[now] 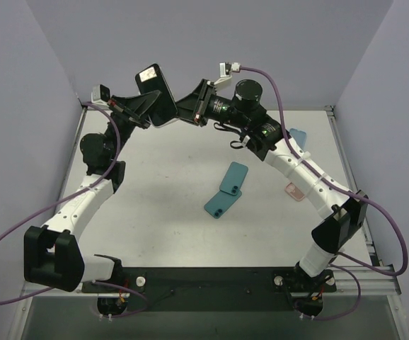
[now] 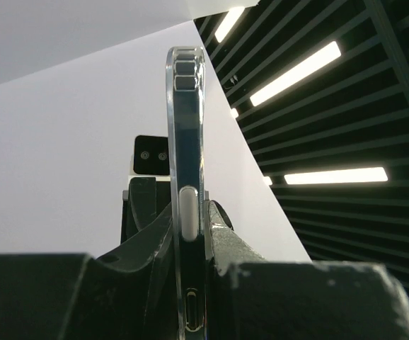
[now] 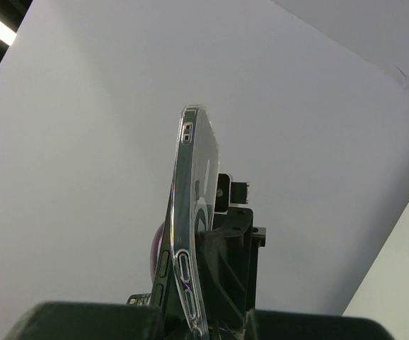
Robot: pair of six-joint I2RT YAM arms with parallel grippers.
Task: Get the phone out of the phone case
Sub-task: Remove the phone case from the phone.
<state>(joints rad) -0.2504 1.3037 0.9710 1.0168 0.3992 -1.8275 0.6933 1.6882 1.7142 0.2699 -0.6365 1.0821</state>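
White table point(image 1: 162, 212), two teal cases point(image 1: 233, 178) (touching), one phone point(image 1: 159, 98) aloft

Dark, glossy phone point(image 1: 155, 88) sits inside a clear phone case point(image 2: 188, 177) w/ side-button cutouts. The pair is up in mid-air, tilted w/ top end up-left in the overhead view. Its lower part is clamped btwn left end effector point(image 1: 146, 110) & right end effector point(image 1: 180, 112); edge-on in both wrist views.
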